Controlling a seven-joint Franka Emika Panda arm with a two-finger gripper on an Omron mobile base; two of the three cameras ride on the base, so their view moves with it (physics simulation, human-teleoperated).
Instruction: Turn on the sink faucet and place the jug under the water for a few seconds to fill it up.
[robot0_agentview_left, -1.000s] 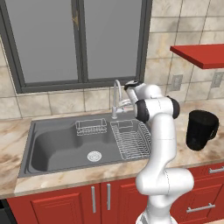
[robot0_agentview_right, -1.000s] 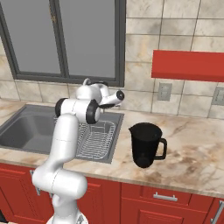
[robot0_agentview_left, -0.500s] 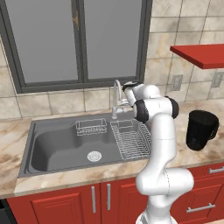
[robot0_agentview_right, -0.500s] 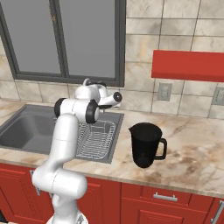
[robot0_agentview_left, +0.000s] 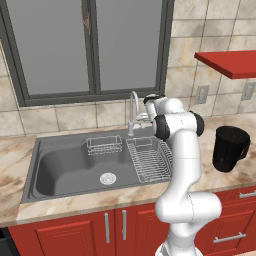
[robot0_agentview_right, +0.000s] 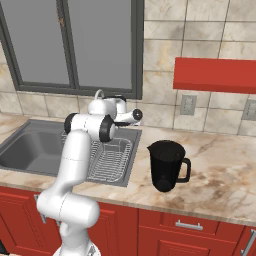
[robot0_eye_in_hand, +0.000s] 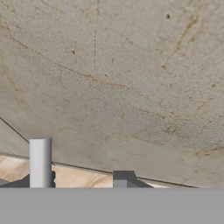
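The chrome sink faucet (robot0_agentview_left: 132, 111) rises behind the dark grey sink (robot0_agentview_left: 60, 167), and no water runs from it. My gripper (robot0_agentview_left: 143, 118) is low at the faucet's right side, by its small lever, close to the tiled wall. Its fingers are too small and hidden to read. In the hand view a silver post of the faucet (robot0_eye_in_hand: 40, 162) stands at the lower left against the wall tile. The black jug (robot0_agentview_left: 229, 148) stands upright on the counter far right of the arm, untouched; in the right base view the jug (robot0_agentview_right: 166, 165) is right of the sink (robot0_agentview_right: 27, 150).
A wire dish rack (robot0_agentview_left: 149, 160) fills the sink's right part and a small wire basket (robot0_agentview_left: 104, 145) hangs at its back. A red shelf (robot0_agentview_left: 230, 64) juts out above the jug. The window (robot0_agentview_left: 90, 47) is behind the faucet.
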